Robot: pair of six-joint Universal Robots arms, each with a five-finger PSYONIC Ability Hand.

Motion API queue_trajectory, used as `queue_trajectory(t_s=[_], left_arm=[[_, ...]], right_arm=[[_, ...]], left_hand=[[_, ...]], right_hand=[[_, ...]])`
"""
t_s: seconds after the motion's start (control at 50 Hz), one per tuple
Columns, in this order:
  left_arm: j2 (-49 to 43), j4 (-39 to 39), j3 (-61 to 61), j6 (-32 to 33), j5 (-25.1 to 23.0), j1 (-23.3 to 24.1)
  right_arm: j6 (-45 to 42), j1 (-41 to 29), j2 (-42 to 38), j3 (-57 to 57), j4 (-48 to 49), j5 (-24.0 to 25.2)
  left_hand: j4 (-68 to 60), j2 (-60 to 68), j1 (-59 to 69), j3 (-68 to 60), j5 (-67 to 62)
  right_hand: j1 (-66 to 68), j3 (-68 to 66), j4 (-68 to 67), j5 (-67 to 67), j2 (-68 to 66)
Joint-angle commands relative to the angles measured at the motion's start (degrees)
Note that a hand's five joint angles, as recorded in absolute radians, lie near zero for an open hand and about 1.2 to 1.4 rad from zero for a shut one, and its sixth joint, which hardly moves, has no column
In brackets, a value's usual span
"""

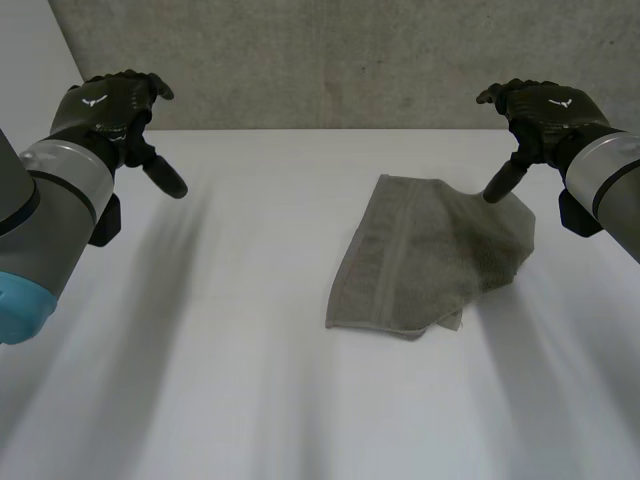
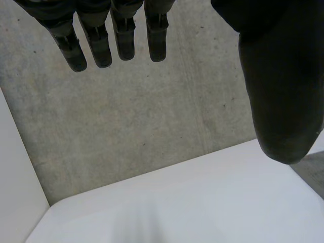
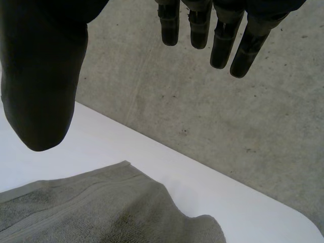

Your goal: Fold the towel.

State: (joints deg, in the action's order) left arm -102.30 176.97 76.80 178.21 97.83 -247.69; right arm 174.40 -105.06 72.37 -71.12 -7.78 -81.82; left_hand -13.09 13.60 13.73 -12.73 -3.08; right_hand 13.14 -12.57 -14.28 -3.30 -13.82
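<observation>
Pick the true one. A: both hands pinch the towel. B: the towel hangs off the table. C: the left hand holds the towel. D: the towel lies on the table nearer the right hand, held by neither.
D: the towel lies on the table by the right hand, and both it and the left hand hover open with straight fingers.

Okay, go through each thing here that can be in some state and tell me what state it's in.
Towel: lying on the table, loosely folded, edges uneven, in neither hand.
Left hand: open, raised well away from the towel, holding nothing.
Right hand: open, raised by the towel's far corner, holding nothing.
</observation>
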Motion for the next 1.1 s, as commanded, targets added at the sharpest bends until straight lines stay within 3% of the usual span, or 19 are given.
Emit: queue_trajectory(t_s=[0.02,0.46,0.62,0.72,0.8,0.94,1.1], left_arm=[[-0.18,0.04,0.54,-0.06,-0.09,-0.34],[-0.79,0.31,0.46,0.03,-0.27,0.28],[-8.09,4.53,-1.39,0.12,-3.08,5.02],[-16.94,5.67,-4.11,3.53,-12.99,9.93],[-20.64,6.1,-5.6,7.57,-15.9,12.66],[-26.98,7.16,-8.94,14.87,-15.91,16.71],[-26.28,7.16,-7.46,15.41,-15.04,16.54]], right_arm=[[-0.02,0.03,0.05,-0.07,0.05,0.17],[-0.46,-0.14,0.66,-0.42,0.22,0.87],[-11.63,1.53,-0.22,-4.02,2.69,1.93],[-27.07,5.04,-5.38,-6.84,2.42,4.3],[-29.64,5.4,-8.3,-7.01,2.33,5.36],[-29.82,6.98,-14.09,-5.7,2.33,8.86],[-30.0,6.45,-21.65,-0.61,2.6,10.45]], left_hand=[[3.09,-3.55,-3.69,2.73,3.03],[3.09,-3.55,-3.69,2.73,3.03],[3.09,-2.71,-2.85,2.73,2.19],[3.09,-2.54,-2.68,2.73,2.03],[3.09,-2.71,-2.85,2.73,2.19],[3.09,-3.21,-3.35,2.73,2.7],[3.09,-3.38,-3.52,2.73,2.87]], right_hand=[[-3.14,2.57,4.28,3.3,3.82],[-3.14,2.57,4.28,3.3,3.82],[-3.14,2.57,4.28,3.3,3.82],[-3.14,2.57,4.28,3.3,3.82],[-3.14,2.57,4.28,3.3,3.82],[-3.14,2.57,4.28,3.3,3.82],[-3.14,2.57,4.28,3.3,3.82]])
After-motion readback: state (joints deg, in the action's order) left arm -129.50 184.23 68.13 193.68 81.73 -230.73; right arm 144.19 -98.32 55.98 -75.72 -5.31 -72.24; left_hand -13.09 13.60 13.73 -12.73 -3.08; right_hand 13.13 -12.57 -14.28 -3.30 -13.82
